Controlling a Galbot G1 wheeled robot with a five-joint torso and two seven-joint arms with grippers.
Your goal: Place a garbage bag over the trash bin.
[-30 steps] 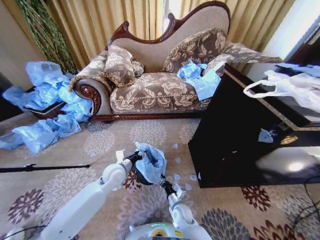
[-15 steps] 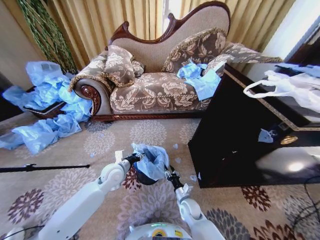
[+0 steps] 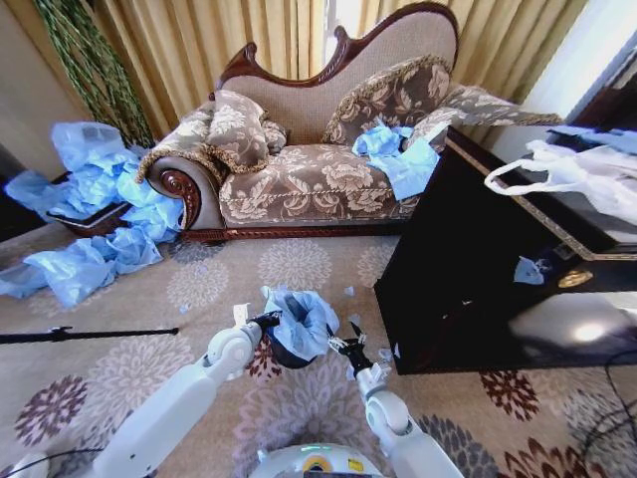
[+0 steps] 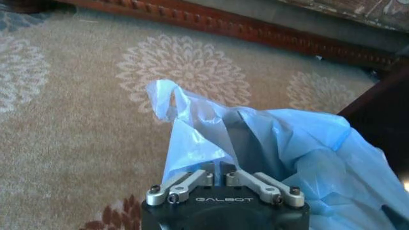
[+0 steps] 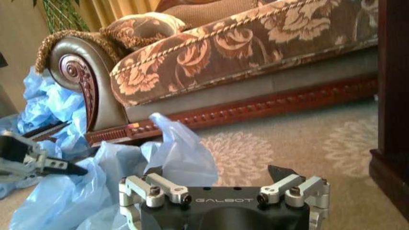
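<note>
The garbage bag drapes over the trash bin, hiding the rim and the upper part of its black wall. The left gripper has its fingertips buried in blue plastic. On the right, the dark table runs off the picture's edge.

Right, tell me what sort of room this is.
Probably a living room or lounge: an ornate carved chaise sofa with cushions, gold curtains behind it, a floral-patterned carpet and a dark wooden cabinet.
</note>
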